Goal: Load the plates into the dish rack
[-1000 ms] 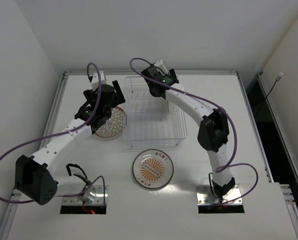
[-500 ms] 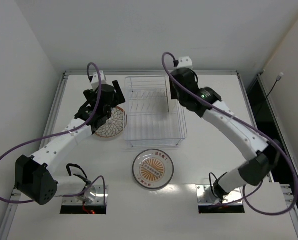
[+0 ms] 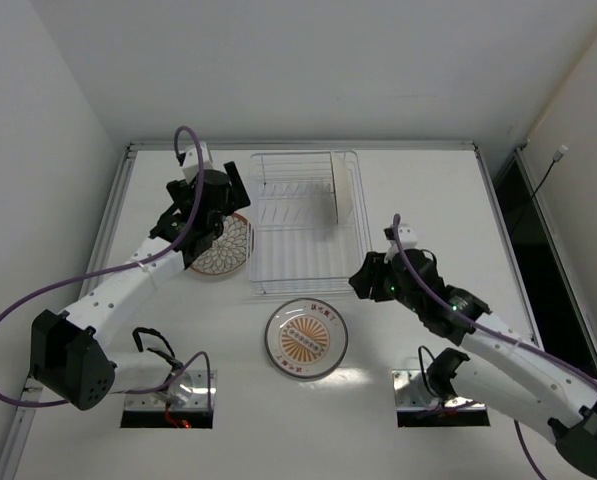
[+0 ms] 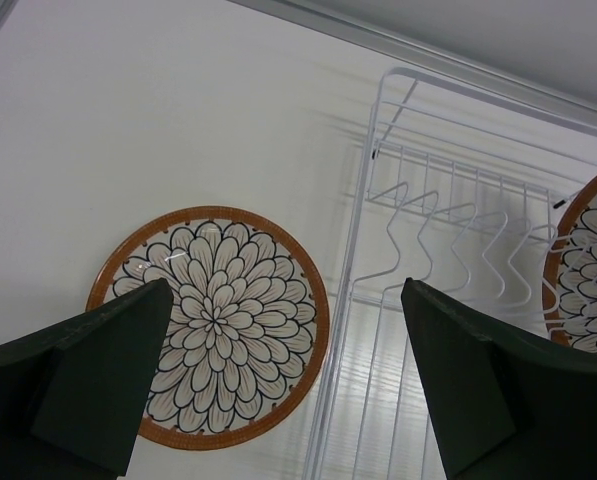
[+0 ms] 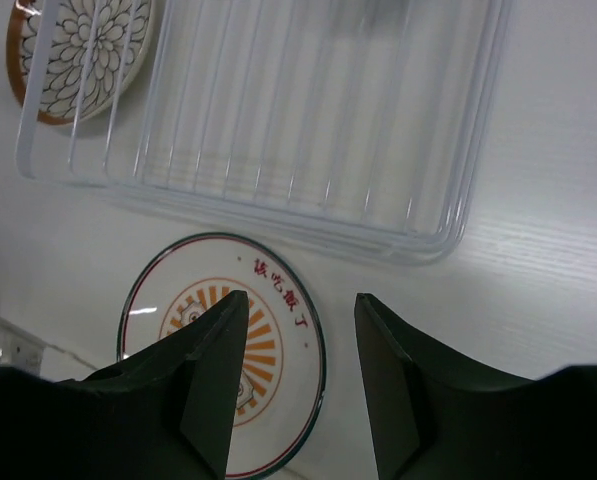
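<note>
One plate [image 3: 345, 192] upright in rack [image 3: 251, 240] — edge-on

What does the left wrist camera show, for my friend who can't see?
A brown-rimmed petal plate lies flat on the table below the open left gripper. Beside it stands the wire dish rack, holding a second petal plate.

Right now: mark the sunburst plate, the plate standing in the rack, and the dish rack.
sunburst plate [image 3: 306, 339]: top external view, orange centre.
racked plate [image 3: 345, 193]: top external view, upturned edge.
dish rack [image 3: 308, 291]: top external view, near rim wire.
</note>
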Action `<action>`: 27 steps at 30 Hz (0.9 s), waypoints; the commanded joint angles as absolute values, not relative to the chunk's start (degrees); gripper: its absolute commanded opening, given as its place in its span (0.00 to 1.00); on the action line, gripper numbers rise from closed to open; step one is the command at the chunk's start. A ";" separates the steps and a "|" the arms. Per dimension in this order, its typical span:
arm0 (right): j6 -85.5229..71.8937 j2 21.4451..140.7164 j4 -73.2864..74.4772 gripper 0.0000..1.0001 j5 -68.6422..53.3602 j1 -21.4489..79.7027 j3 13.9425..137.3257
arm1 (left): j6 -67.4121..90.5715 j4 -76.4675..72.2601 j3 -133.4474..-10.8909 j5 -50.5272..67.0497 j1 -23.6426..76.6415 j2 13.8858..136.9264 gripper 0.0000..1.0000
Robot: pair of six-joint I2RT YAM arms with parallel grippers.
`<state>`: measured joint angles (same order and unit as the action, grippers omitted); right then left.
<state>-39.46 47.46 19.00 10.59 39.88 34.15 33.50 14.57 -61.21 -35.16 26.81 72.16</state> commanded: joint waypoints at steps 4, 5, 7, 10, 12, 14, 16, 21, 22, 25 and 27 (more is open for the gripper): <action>-49.73 37.72 9.40 0.44 5.54 42.10 23.39 | 33.84 13.27 -61.52 -32.52 26.81 71.02 1.00; -51.31 36.49 8.36 0.44 5.54 42.97 20.07 | 33.84 13.27 -61.52 -32.00 26.81 71.02 1.00; -55.97 32.27 6.60 0.44 5.02 44.64 15.93 | 33.84 13.79 -62.05 -32.51 26.81 71.02 1.00; -61.16 27.08 6.32 0.44 5.54 45.96 7.85 | 33.84 13.80 -62.05 -32.52 26.81 70.41 1.00; -64.14 25.50 7.64 0.44 6.06 46.49 5.90 | 33.84 13.80 -62.05 -32.52 26.81 70.40 1.00; -64.77 24.96 9.47 0.44 6.06 46.49 5.36 | 33.84 13.80 -62.05 -32.52 26.81 69.87 1.00; -66.44 26.88 11.42 0.44 6.68 46.49 6.06 | 34.36 13.80 -62.05 -32.52 26.81 69.87 1.00; -66.45 40.47 2.48 0.43 1.14 47.64 6.59 | 34.37 13.80 -62.05 -33.57 26.81 69.35 1.00; -66.45 42.78 1.85 0.41 0.62 49.12 7.11 | 34.37 13.80 -62.05 -33.57 26.81 69.35 1.00; -66.45 49.91 1.14 0.38 0.62 50.35 9.57 | 34.37 13.80 -62.05 -33.57 26.81 69.35 1.00; -65.83 52.11 0.62 0.38 0.62 51.06 11.24 | 34.37 13.80 -62.05 -33.57 26.81 69.35 1.00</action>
<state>-64.77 49.71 4.91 1.58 49.93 7.86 33.52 14.74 -61.21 -32.91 26.81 70.94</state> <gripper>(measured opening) 0.384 0.998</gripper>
